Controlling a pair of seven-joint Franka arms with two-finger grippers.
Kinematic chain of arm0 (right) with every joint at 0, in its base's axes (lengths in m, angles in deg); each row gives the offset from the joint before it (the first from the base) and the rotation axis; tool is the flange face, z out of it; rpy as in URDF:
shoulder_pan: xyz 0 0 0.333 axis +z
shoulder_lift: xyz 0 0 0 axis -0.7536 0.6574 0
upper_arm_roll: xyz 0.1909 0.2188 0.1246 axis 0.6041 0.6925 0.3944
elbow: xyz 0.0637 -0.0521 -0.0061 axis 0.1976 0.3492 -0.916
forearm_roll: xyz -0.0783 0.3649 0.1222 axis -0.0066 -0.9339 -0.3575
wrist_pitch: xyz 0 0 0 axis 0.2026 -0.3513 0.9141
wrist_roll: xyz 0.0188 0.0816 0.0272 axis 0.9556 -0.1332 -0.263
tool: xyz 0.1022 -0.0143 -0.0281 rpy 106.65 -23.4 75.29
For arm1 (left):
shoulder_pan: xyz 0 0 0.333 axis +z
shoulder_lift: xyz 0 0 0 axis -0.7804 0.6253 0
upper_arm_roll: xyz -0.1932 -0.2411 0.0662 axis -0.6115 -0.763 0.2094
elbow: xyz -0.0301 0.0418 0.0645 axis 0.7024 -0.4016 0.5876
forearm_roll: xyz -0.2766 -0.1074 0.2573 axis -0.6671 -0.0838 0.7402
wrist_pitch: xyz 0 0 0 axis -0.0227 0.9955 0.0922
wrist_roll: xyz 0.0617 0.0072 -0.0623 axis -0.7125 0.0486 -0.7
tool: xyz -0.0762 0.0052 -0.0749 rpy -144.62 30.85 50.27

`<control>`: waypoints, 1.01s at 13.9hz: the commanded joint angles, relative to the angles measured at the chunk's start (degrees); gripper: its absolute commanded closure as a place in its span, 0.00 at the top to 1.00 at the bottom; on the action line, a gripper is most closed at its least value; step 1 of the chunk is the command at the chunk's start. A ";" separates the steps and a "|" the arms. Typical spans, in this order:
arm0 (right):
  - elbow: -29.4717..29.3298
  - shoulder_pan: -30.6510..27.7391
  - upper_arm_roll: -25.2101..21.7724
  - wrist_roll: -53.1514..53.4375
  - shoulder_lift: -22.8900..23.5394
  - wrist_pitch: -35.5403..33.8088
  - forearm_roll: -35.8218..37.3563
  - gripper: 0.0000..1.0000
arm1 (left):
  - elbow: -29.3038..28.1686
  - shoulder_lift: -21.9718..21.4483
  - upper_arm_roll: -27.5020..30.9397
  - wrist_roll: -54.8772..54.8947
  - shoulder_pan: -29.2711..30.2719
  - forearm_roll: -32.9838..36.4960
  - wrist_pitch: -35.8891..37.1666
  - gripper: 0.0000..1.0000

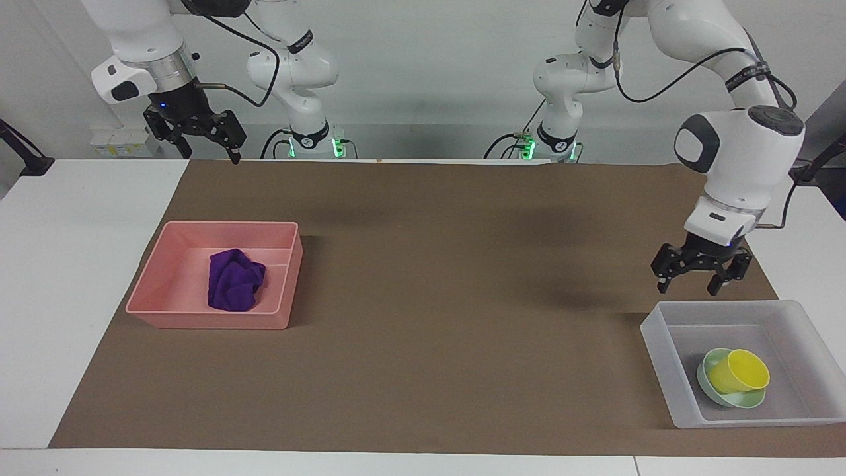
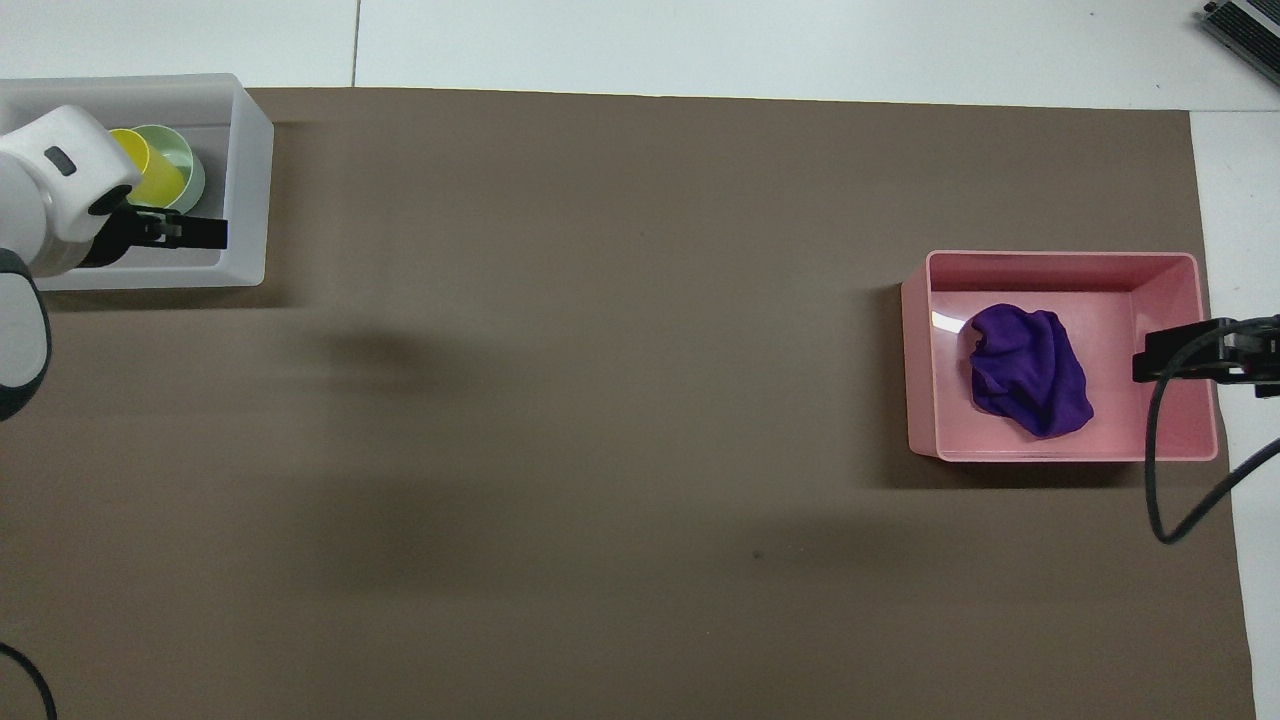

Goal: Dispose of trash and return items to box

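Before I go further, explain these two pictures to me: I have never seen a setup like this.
These are two white robot arms at a table, each ending in a two-finger claw. One picture faces them across the table; the other looks steeply down from above their end. On the brown mat sits a pink bin holding a crumpled purple cloth, and a whitish bin holding a yellow cup lying in a green bowl. The left gripper hangs open and empty over the mat by the whitish bin. The right gripper waits open, holding nothing, high above the pink bin.
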 commanded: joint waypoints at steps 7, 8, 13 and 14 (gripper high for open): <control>1.40 -0.60 0.06 -1.52 -1.23 0.19 0.28 1.00 | 6.94 -7.31 0.83 -3.75 -4.40 -0.26 21.50 1.00; 1.49 -0.60 0.06 -1.52 -1.23 0.19 0.28 1.00 | 10.11 -6.25 0.83 -3.75 -4.31 -0.26 24.49 1.00; 1.49 -0.60 0.06 -1.52 -1.23 0.19 0.19 1.00 | 15.95 -5.62 0.92 -3.93 -4.48 -0.35 35.40 1.00; 1.49 -0.60 0.06 -1.52 -1.23 0.19 0.28 1.00 | 14.90 -6.41 1.00 -4.10 -4.83 -0.17 36.46 1.00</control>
